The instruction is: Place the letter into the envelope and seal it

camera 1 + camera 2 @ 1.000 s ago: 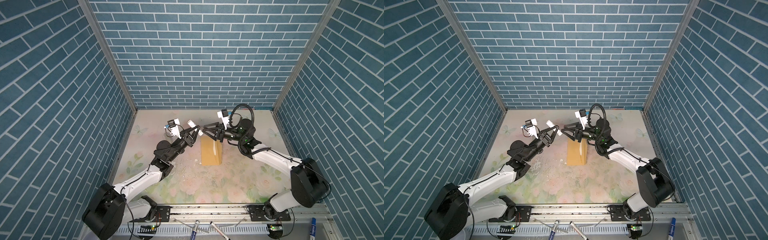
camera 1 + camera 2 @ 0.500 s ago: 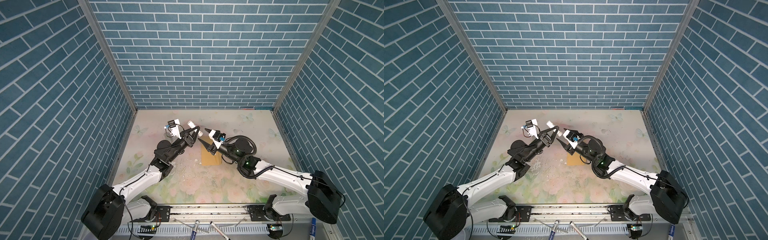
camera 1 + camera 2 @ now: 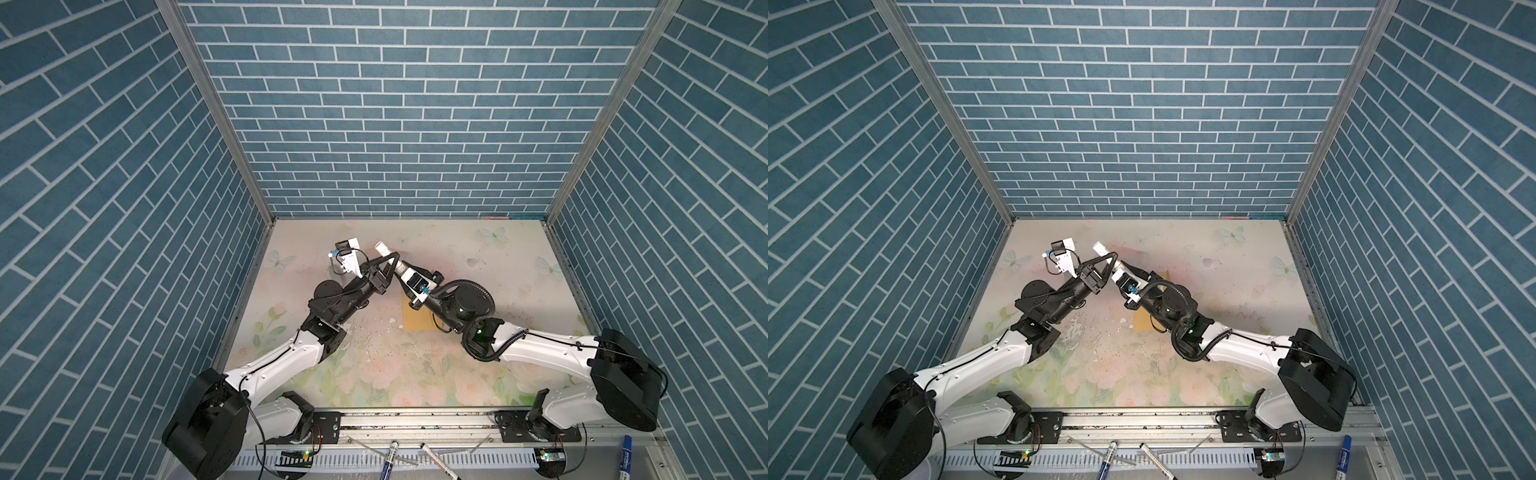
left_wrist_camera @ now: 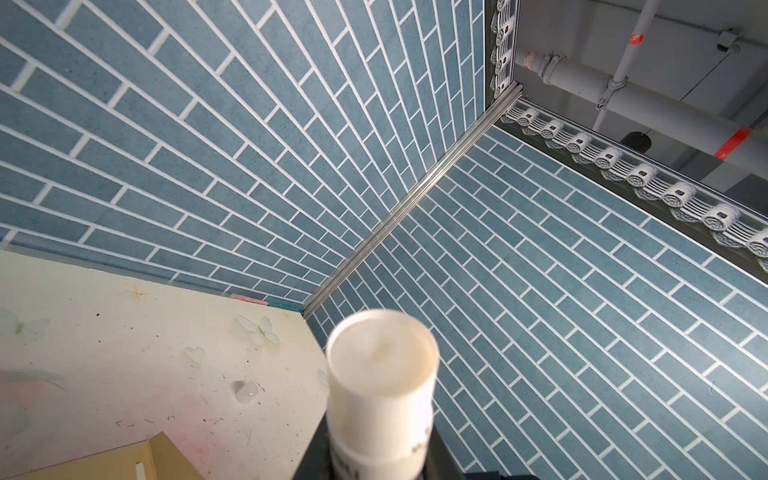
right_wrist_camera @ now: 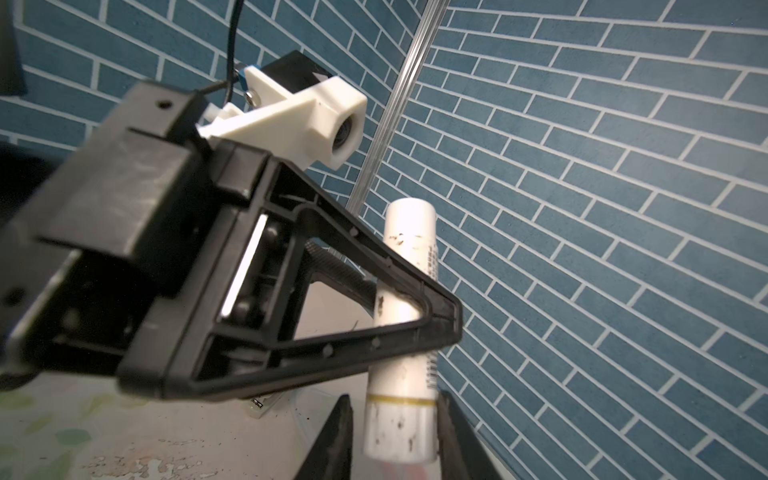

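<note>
- Envelope [image 3: 415, 319] lies flat on the floral table [image 3: 478, 249] near its middle. It is where it was a second ago, but my right arm now covers most of it, so only one end and an edge show in both top views [image 3: 1140, 323].
- Whether the letter is inside it I cannot tell.
- A second ago my right gripper [image 3: 400, 269] stood over the envelope's far end with its arm coming in from the right. It has since swung round to the lower end of the white glue stick [image 3: 381, 249].
- My left gripper [image 3: 391, 258] has not moved: it still pinches the glue stick across its middle, holding it tilted above the table.
- The right wrist view shows that grip plainly, the left gripper's black fingers [image 5: 440, 328] clamped on the tube [image 5: 409, 249].
- In the same view the right gripper [image 5: 395, 436] has a jaw on each side of the stick's lower section, below the gold band. They are narrower than a second ago, but I cannot tell whether they press on it.
</note>
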You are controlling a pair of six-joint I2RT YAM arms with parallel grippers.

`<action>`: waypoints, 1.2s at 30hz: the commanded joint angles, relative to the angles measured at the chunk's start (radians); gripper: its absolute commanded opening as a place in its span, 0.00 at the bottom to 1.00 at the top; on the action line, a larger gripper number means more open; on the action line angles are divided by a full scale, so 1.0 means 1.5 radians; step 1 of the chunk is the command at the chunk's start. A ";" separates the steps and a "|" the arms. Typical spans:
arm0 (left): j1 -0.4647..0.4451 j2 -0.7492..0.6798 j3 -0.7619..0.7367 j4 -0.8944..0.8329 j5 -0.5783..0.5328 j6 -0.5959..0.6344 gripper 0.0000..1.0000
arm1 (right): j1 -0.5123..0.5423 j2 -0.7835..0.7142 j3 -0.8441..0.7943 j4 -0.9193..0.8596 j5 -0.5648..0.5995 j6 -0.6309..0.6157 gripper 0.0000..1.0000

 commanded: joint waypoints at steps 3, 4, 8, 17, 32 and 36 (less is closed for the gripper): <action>-0.002 -0.014 0.004 0.010 0.001 0.001 0.00 | 0.007 0.007 0.018 0.028 0.022 -0.019 0.19; -0.002 -0.013 0.003 0.011 0.001 0.001 0.00 | 0.008 0.006 0.018 0.030 0.021 -0.015 0.16; -0.002 -0.009 0.002 0.012 0.003 0.005 0.00 | 0.008 -0.004 0.023 0.016 0.016 0.020 0.03; -0.002 0.000 0.002 0.035 0.041 0.056 0.00 | -0.100 -0.072 0.073 -0.148 -0.221 0.340 0.00; -0.002 -0.002 0.010 0.046 0.088 0.089 0.00 | -0.294 0.101 0.173 0.121 -0.672 0.966 0.00; -0.002 0.003 0.011 0.052 0.089 0.087 0.00 | -0.296 0.138 0.192 0.169 -0.703 1.028 0.00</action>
